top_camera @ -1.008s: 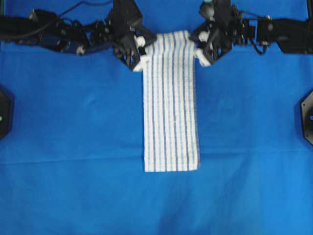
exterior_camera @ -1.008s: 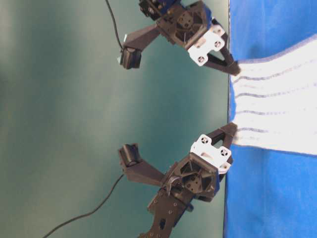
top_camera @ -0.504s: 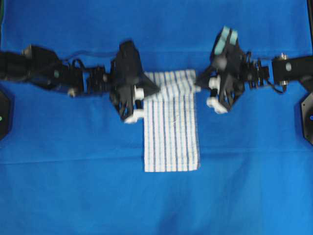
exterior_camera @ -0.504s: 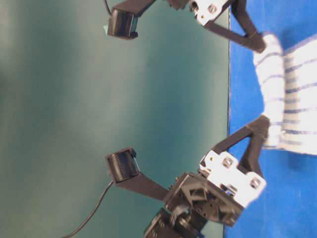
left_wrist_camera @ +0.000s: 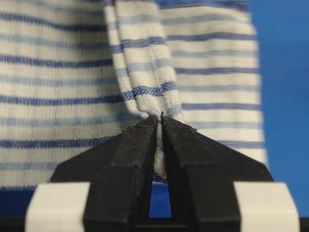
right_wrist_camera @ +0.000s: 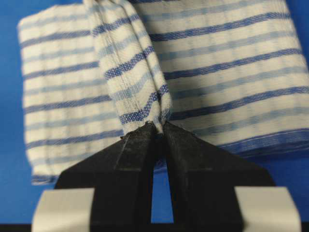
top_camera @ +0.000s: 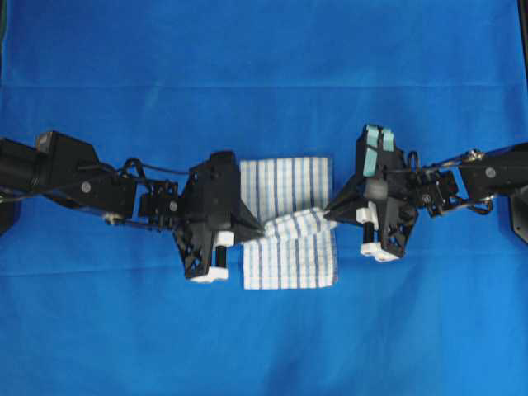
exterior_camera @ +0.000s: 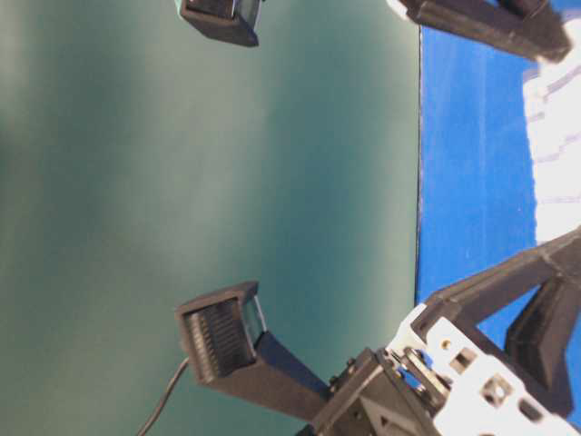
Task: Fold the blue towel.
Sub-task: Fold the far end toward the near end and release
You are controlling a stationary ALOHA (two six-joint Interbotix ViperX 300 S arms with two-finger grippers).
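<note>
Both sets of fingers, left point(top_camera: 261, 233) and right point(top_camera: 328, 216), clenched on the blue towel point(top_camera: 288, 191), have dragged its 12 o'clock end toward 6, so the fold looks nearly closed.

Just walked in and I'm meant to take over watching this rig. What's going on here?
Two robot arms are folding a striped towel on a blue table cover. The left claw and the right claw each pinch a corner of the towel's end, both shut on the cloth. That end hangs lifted between them, about halfway down the towel's length, above the part lying flat. The fold is not yet laid down.
</note>
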